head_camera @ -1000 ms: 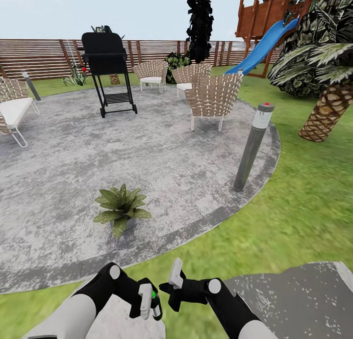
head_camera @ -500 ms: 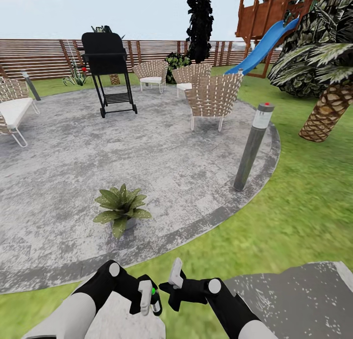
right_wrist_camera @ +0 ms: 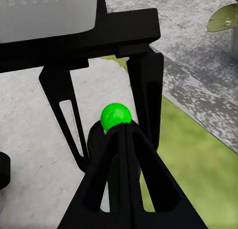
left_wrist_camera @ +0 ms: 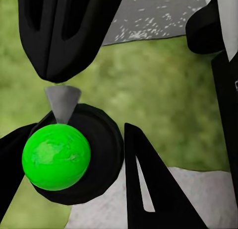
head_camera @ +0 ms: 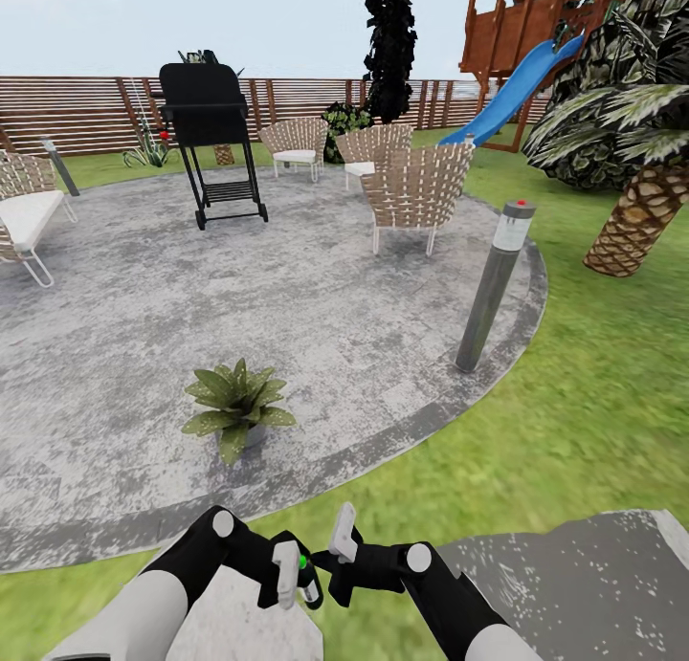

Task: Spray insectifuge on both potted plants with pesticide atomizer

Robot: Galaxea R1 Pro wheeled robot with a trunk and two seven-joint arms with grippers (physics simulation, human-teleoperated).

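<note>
The pesticide atomizer (head_camera: 305, 577) is a slim dark bottle whose top spot shows bright green; my left gripper (head_camera: 293, 584) is shut on it, low over the lawn's edge. In the left wrist view the atomizer (left_wrist_camera: 57, 157) sits between the black fingers (left_wrist_camera: 148, 189), its grey nozzle pointing away. My right gripper (head_camera: 337, 558) is shut, and its tips (right_wrist_camera: 124, 132) are close against the atomizer's green top (right_wrist_camera: 115, 115). One potted plant (head_camera: 236, 407), a green rosette in a low grey pot, stands on the round paved patch (head_camera: 364, 345) ahead of both grippers.
A grey bollard light (head_camera: 493, 288) stands at the patch's right rim. Wicker chairs (head_camera: 416, 187) and a black grill (head_camera: 211, 135) stand farther back before the wooden fence (head_camera: 86, 111). A palm trunk (head_camera: 636, 221) and a blue slide (head_camera: 512, 92) are right. A stepping stone (head_camera: 574, 584) lies beside me.
My left gripper has carried the atomizer slightly right and up, closing on the right gripper. The right arm, the plant and the camera have stayed put.
</note>
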